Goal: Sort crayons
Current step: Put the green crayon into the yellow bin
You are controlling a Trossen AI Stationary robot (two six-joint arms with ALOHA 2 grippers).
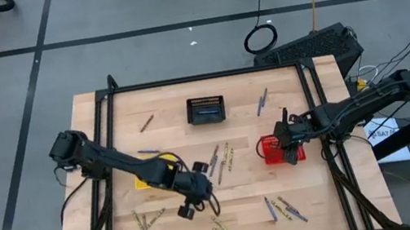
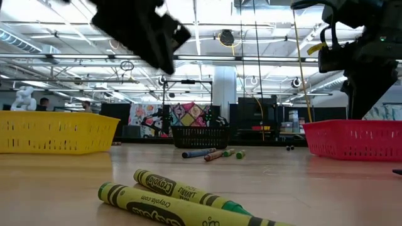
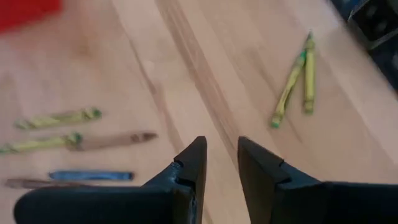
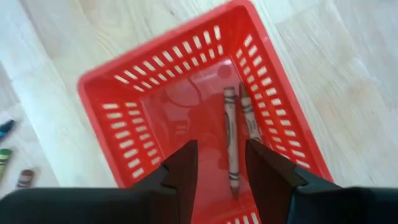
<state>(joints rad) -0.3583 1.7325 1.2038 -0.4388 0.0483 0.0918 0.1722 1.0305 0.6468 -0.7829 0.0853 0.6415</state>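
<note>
A: The left gripper's fingers [image 3: 193,165] stand apart with nothing between them, over bare wooden counter [image 3: 205,68] near the middle. The right gripper's fingers [image 4: 186,165] are also spread and empty, above the red mesh plastic basket [image 4: 124,124].

B: And the crayons?

A: Two brown-red wax crayons [image 4: 231,140] lie in that basket. Most of the rest are scattered over the counter, among them a pair of yellow-green crayons [image 3: 295,81].

B: So a drop looks finished. Next, the left gripper must line up over one loose crayon, descend and close.
</note>
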